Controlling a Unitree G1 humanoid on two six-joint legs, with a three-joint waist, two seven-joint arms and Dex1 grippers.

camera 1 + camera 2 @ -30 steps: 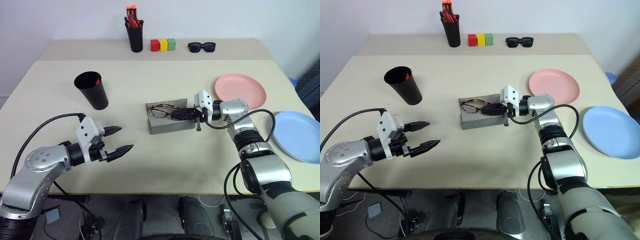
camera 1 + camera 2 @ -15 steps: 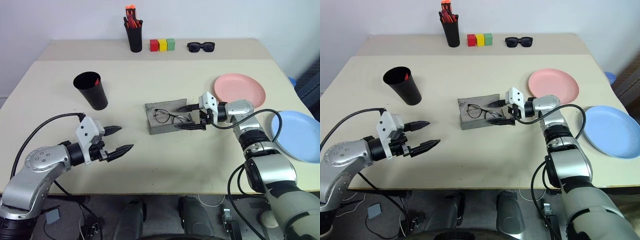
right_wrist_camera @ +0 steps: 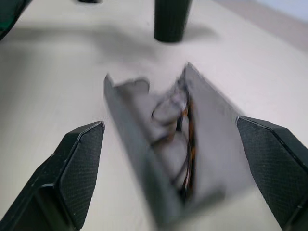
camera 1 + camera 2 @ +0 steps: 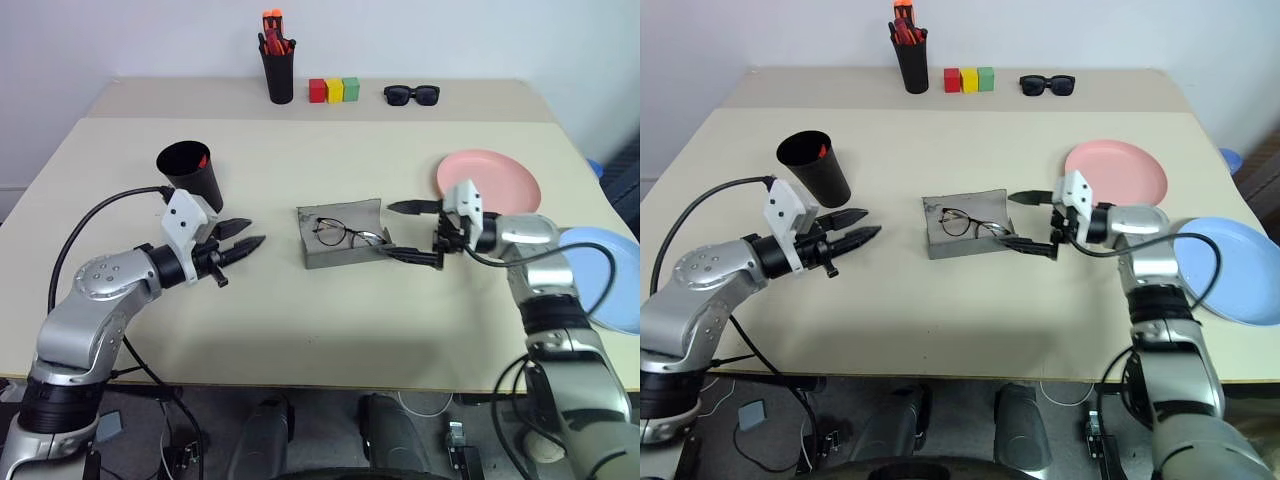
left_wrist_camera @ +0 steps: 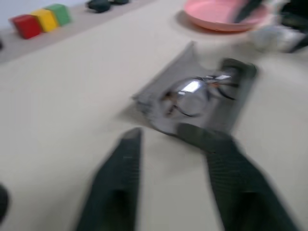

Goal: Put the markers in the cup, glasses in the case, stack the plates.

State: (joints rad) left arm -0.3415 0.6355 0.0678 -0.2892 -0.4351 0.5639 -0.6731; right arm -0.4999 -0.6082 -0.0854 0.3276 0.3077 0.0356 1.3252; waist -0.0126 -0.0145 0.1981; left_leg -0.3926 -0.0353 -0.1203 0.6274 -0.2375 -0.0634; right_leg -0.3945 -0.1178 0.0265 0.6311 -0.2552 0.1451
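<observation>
Both plates [image 4: 488, 180] lie apart; glasses [image 4: 345, 234] rest in case [image 4: 330, 258].

You have a matt, pale table [image 4: 300, 320] that looks smooth, like laminate. The case [image 4: 345, 250] looks like soft grey felt, dull and slightly fuzzy. The glasses [image 4: 345, 234] in it have a thin dark wire-like frame and clear lenses that catch light in the left wrist view. The cup [image 4: 192, 172] looks like matt black plastic. Both plates, pink [image 4: 490, 180] and blue [image 4: 605, 275], look like smooth plastic with a faint sheen. The right gripper's fingers [image 3: 79, 168] are black with a fine textured grain. The sunglasses [image 4: 410, 95] look glossy black.
</observation>
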